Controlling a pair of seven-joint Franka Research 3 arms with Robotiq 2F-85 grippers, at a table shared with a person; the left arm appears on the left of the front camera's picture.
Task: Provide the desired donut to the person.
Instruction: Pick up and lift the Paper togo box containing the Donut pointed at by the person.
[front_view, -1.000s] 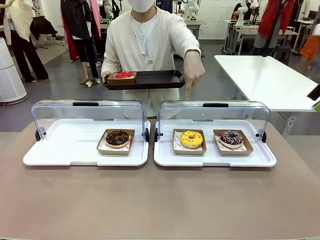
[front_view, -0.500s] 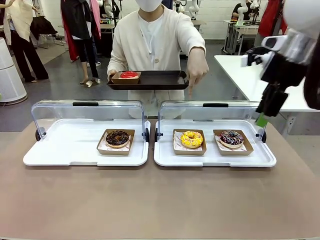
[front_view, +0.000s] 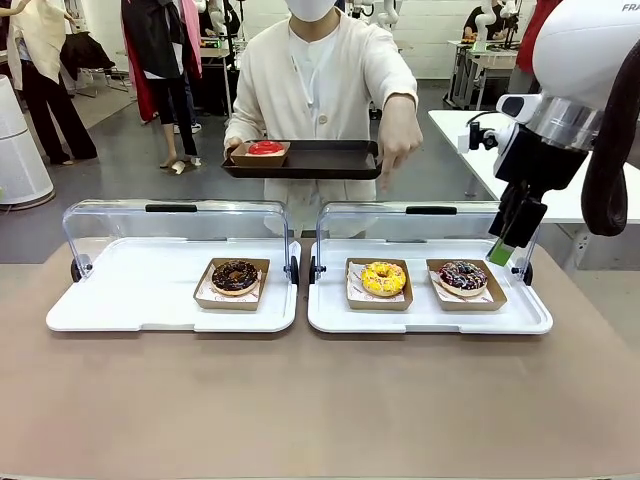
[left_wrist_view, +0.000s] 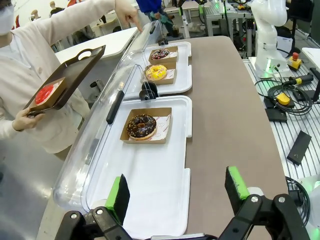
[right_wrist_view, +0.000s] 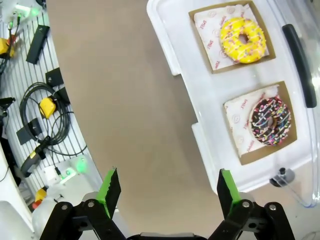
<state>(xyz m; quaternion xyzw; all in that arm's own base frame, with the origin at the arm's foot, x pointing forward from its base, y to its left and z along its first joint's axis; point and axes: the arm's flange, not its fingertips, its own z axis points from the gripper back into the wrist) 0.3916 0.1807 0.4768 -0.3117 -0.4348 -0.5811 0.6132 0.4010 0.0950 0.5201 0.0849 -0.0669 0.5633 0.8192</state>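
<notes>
Donut delivery — barely begun. Yellow donut (front_view: 384, 278) lies untaken in its case (front_view: 430, 318); right tool (front_view: 503, 248) hovers nearby, wide open, empty; left tool (left_wrist_view: 177, 192) open, empty. Pick and handover remain.

You've got the L gripper (left_wrist_view: 177, 192) at the bottom edge, jaws spread wide, nothing btwn them, over the near white tray (left_wrist_view: 150, 185). That tray has a choc donut (left_wrist_view: 142, 126) in a cardboard holder, w/ the clear lid (left_wrist_view: 85, 155) swung up. The far tray (left_wrist_view: 182, 75) holds a yellow donut (left_wrist_view: 156, 72) & a sprinkled donut (left_wrist_view: 161, 53). The person (left_wrist_view: 30, 55) at left holds a dark tray (left_wrist_view: 75, 70) w/ a red donut (left_wrist_view: 45, 93). Their other hand (left_wrist_view: 127, 10) points down by the far lid.
</notes>
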